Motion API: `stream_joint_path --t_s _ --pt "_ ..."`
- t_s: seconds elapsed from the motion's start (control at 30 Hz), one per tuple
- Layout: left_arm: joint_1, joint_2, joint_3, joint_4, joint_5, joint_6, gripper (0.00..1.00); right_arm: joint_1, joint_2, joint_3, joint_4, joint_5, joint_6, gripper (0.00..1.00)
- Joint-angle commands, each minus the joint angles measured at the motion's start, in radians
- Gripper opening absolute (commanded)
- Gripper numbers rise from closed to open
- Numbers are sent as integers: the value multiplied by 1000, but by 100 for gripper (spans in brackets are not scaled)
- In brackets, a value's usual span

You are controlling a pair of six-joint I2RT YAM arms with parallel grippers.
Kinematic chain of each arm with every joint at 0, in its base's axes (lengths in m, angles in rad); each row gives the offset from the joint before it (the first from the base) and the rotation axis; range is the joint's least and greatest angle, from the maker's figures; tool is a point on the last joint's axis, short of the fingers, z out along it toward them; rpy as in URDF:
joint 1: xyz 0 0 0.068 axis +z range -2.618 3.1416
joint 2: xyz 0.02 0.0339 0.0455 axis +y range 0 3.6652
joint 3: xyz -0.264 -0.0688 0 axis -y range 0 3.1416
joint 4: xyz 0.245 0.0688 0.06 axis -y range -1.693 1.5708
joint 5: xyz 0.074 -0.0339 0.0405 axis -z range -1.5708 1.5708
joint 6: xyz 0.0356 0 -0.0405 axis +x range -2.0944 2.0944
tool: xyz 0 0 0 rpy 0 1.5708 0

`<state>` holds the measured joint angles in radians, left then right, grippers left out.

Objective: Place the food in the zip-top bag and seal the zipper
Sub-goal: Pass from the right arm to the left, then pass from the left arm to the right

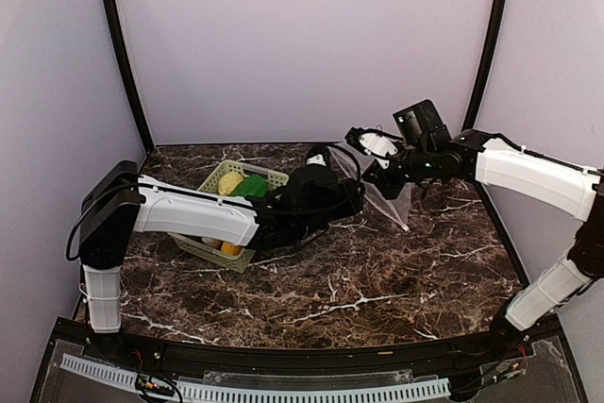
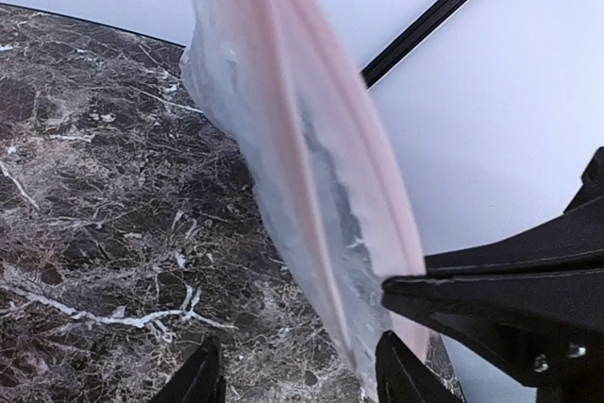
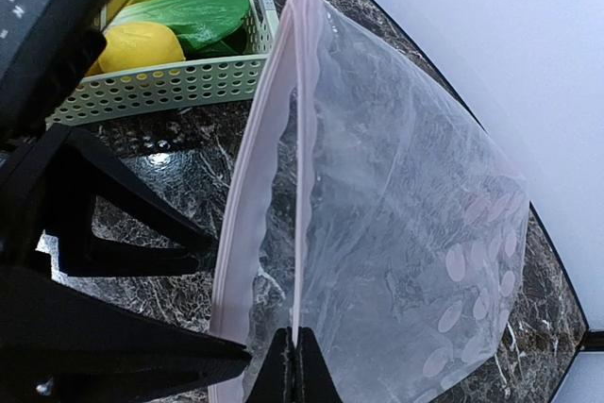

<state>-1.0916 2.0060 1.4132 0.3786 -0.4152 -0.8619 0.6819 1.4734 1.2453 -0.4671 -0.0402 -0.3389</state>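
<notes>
The clear dotted zip-top bag (image 1: 392, 197) hangs above the table with its mouth open. My right gripper (image 1: 375, 175) is shut on one lip of it, seen in the right wrist view (image 3: 295, 370), where the bag (image 3: 406, 195) spreads out to the right. The pinkish zipper (image 3: 247, 195) strips stand apart. My left gripper (image 1: 357, 197) is open at the bag's mouth. In the left wrist view the gripper (image 2: 297, 375) has the zipper (image 2: 283, 92) edge between its fingers, near the right one. The food sits in the basket: yellow pieces (image 3: 142, 44), bok choy (image 3: 193, 16).
The light green lattice basket (image 1: 215, 247) stands left of centre, under my left arm; it also shows in the right wrist view (image 3: 170, 87). White walls with black poles enclose the back and sides. The marble table (image 1: 377, 280) lies in front.
</notes>
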Motion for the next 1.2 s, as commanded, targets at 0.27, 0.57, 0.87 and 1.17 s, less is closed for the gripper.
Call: stream_joint_path --t_s 0.27,0.57,0.87,1.17 --pt "54 61 -47 213 -11 9 31 0 -23 51 -5 25 18 0" --pt "56 69 -74 433 55 122 1 0 54 58 -15 70 31 11" --pt "18 56 -99 498 0 107 1 -2 90 84 -16 141 75 49" --pt "10 48 -123 476 -50 69 1 -43 36 74 15 176 80 13"
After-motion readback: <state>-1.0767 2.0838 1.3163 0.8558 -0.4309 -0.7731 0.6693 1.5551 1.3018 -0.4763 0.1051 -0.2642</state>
